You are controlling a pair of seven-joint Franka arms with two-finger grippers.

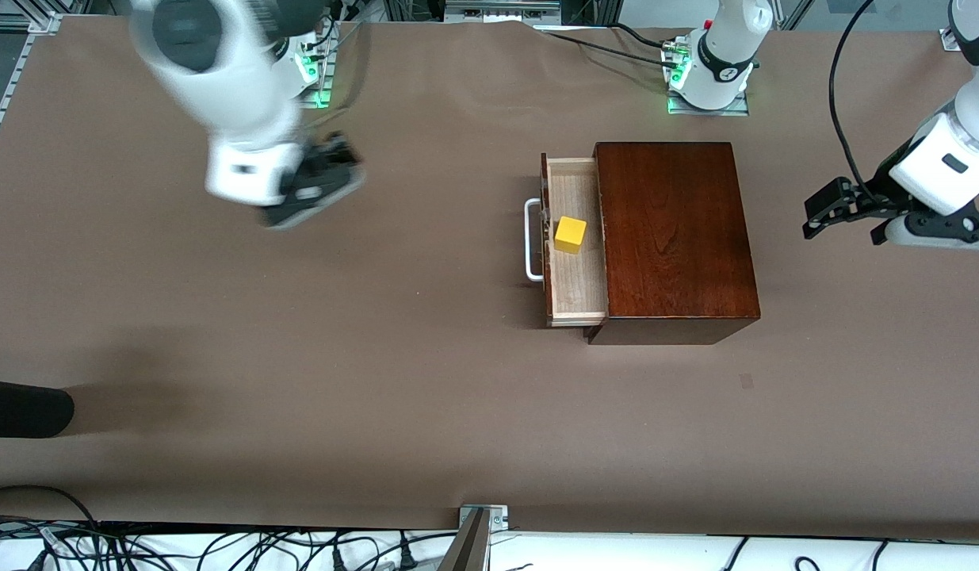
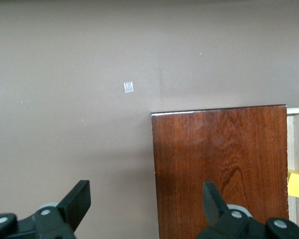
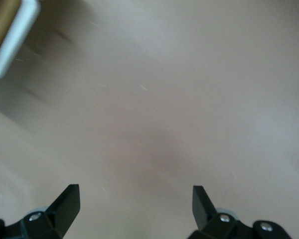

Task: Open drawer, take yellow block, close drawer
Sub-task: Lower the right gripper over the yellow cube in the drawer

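drawer [image 1: 572,246] is open w/ yellow block [image 1: 570,235] in it. our right gripper [image 1: 315,184], fingers spread, hangs over bare table; left gripper [image 1: 842,208], also spread, waits. misaligned descent could clip the drawer wall.

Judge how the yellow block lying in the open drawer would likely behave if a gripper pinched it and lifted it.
The yellow block looks like a small solid cube, so it is probably stiff and light. Its flat faces suggest that it will neither roll nor tip easily. It sits inside the open drawer, so a pinch from above seems safest.

Drawer [image 1: 574,242] pulled out — yellow block [image 1: 570,235] uncovered, reachable from above.
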